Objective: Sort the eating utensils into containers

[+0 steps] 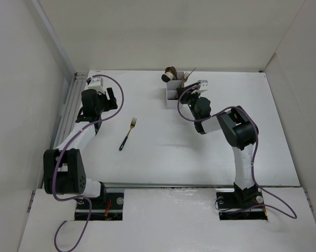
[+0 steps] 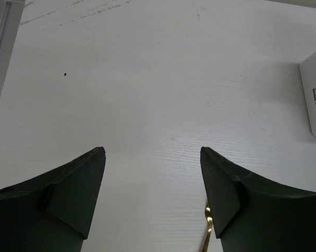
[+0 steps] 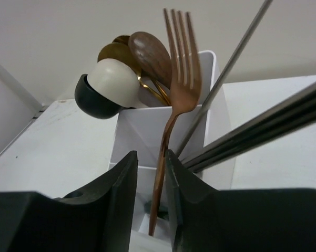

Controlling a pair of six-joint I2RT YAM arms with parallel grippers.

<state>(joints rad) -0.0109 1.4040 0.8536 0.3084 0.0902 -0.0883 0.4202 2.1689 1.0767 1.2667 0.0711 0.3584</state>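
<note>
Copper fork (image 3: pixel 180 79) stands tines-up in the organizer (image 3: pixel 139 136), handle running down between the fingers (image 3: pixel 118 194) of the right end effector (image 3: pixel 150 155). Jaws are only a slit apart. The handle sits in the slit against the right-hand finger, with a gap showing on the other side, so it looks released, not clamped. The fork's lower end is inside a compartment nearer the camera than the spoons' one; cannot tell if it is the middle or the end one.

Spoons (image 3: pixel 123 73) are bunched bowls-up in the far compartment: pale, black, brown and gold. Chopsticks (image 3: pixel 252 131) slant up to the right just beside the fork; their compartment is hidden.

From the top view, the organizer (image 1: pixel 173 92) is at the far side of the desk (image 1: pixel 200 157), with the right end effector (image 1: pixel 183 96) over its right side.

Gold fork (image 1: pixel 128 133) lies flat on the desk, well apart from the organizer, head toward the far side.

Left end effector (image 2: pixel 152 152) hangs over bare desk, jaws wide apart, holding nothing. The gold fork (image 2: pixel 207 231) head peeks out by its right finger at the bottom edge of the left wrist view, not touching.
</note>
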